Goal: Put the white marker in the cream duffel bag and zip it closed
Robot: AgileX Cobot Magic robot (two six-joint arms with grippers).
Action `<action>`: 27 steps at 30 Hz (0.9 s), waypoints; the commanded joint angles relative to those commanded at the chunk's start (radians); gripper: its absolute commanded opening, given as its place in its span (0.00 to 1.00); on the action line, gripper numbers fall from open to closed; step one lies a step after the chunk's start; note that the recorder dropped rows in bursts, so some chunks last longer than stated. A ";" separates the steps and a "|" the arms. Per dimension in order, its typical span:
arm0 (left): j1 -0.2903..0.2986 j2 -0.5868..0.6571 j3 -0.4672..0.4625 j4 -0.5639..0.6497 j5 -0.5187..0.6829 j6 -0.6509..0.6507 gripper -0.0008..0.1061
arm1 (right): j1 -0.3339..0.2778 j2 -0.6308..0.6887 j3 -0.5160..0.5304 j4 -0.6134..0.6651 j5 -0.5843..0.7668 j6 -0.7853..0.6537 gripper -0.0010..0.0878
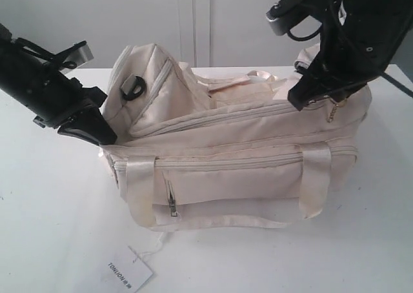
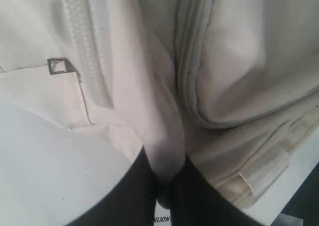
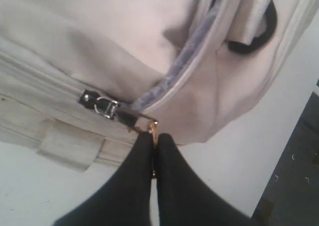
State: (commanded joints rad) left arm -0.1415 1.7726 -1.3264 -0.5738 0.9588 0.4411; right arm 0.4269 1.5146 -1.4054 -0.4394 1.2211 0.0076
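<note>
The cream duffel bag [image 1: 245, 170] lies lengthwise on a white table [image 1: 51, 209], its front pocket facing the exterior camera. The left gripper [image 1: 97, 133] sits at the bag's left end. In the left wrist view its dark fingers [image 2: 134, 196] are drawn together on a fold of the bag's cream fabric, which bulges out between them. Just above that end, a black strap ring [image 1: 132, 86] rests on the bag's raised corner.

The right gripper [image 1: 302, 98] is at the bag's right end, on its upper edge. Its fingers [image 3: 132, 171] are pressed together, clamped on the gold zipper pull [image 3: 153, 128] beside a silver slider [image 3: 102, 105]. The grey zipper running up from the pull toward a second strap ring looks open along the stretch that shows.

A white paper tag [image 1: 129, 270] with black letters lies on the table in front of the bag, tied to it by a thin string. The white marker shows in none of the views.
</note>
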 joint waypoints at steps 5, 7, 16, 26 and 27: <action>0.000 0.000 0.000 0.002 -0.005 0.000 0.01 | -0.067 0.000 0.000 -0.010 0.000 0.000 0.01; 0.000 0.000 0.000 0.002 -0.009 0.000 0.01 | -0.091 0.000 0.000 -0.010 0.000 0.000 0.01; 0.000 0.000 0.000 0.002 -0.011 0.000 0.01 | -0.130 0.000 0.000 0.002 0.000 0.022 0.01; 0.000 -0.044 0.000 -0.053 -0.027 0.000 0.26 | -0.130 0.000 0.000 0.293 0.000 -0.059 0.01; 0.000 -0.059 0.000 -0.053 -0.023 0.000 0.34 | -0.130 0.000 0.000 0.293 0.000 -0.059 0.01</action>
State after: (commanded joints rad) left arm -0.1415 1.7140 -1.3264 -0.6269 0.9359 0.4408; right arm 0.2964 1.5146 -1.4054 -0.1466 1.2211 -0.0510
